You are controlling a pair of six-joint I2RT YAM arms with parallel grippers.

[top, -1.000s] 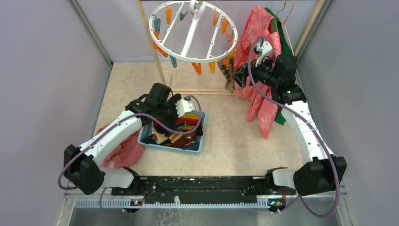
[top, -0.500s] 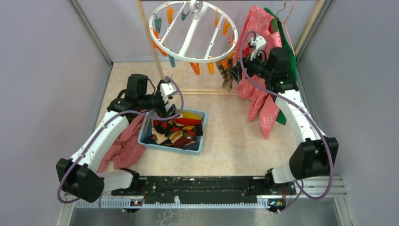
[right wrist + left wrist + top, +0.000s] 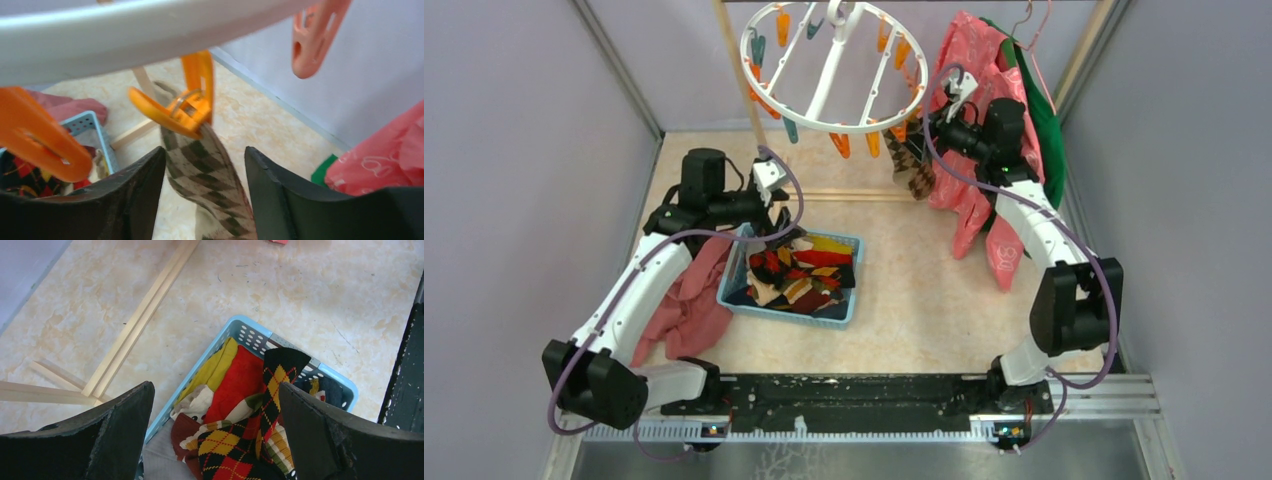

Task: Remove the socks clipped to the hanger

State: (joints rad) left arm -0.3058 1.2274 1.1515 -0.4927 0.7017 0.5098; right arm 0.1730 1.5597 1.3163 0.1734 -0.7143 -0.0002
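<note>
The white ring hanger (image 3: 844, 125) hangs at the back with orange and teal clips. One brown checkered sock (image 3: 911, 165) stays clipped at its right edge; in the right wrist view this sock (image 3: 210, 170) hangs from an orange clip (image 3: 185, 107) between my open fingers. My right gripper (image 3: 936, 125) is open around the sock, just below the ring (image 3: 150, 30). My left gripper (image 3: 776, 205) is open and empty above the blue basket (image 3: 742, 300), which holds several loose socks (image 3: 250, 405). An argyle sock (image 3: 272, 390) lies on top.
Large pink and green garments (image 3: 984, 90) hang behind my right arm. A pinkish-red cloth heap (image 3: 686, 310) lies left of the basket. A wooden rack pole (image 3: 749, 100) and floor bars (image 3: 145, 310) stand by the hanger. Grey walls close both sides.
My left gripper rose and shifted slightly back over the basket. My right gripper moved sideways to the hanger's right edge and now straddles the checkered sock.
</note>
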